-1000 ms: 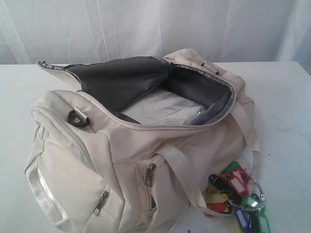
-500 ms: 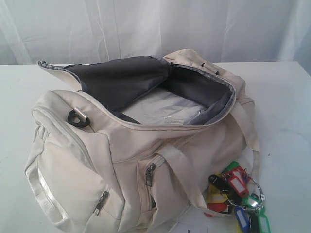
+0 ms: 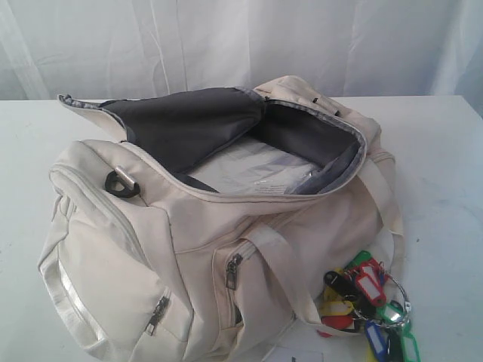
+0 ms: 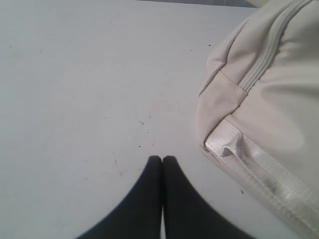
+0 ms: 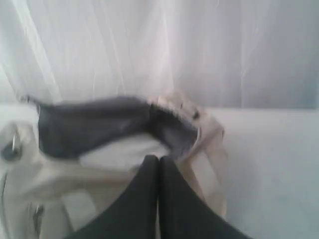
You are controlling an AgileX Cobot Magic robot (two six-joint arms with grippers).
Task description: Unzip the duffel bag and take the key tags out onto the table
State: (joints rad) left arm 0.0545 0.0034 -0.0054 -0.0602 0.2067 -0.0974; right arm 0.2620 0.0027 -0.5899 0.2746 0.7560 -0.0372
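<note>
The cream-beige duffel bag (image 3: pixel 151 249) lies on the white table (image 3: pixel 445 188), its top unzipped and the dark grey lining (image 3: pixel 189 124) folded back. Pale paper stuffing shows inside. The bunch of coloured key tags (image 3: pixel 366 305) rests on the table by the bag's front right corner, beside a strap. Neither gripper shows in the exterior view. In the left wrist view my left gripper (image 4: pixel 162 158) is shut and empty over bare table, beside the bag's end (image 4: pixel 264 114). The right wrist view is blurred; my right gripper (image 5: pixel 159 158) is shut and empty, in front of the open bag (image 5: pixel 114 129).
A white curtain (image 3: pixel 241 45) hangs behind the table. A black D-ring (image 3: pixel 121 181) sits on the bag's left end. Side pockets with metal zipper pulls (image 3: pixel 234 270) face the front. A strap (image 3: pixel 389 196) loops down the bag's right side.
</note>
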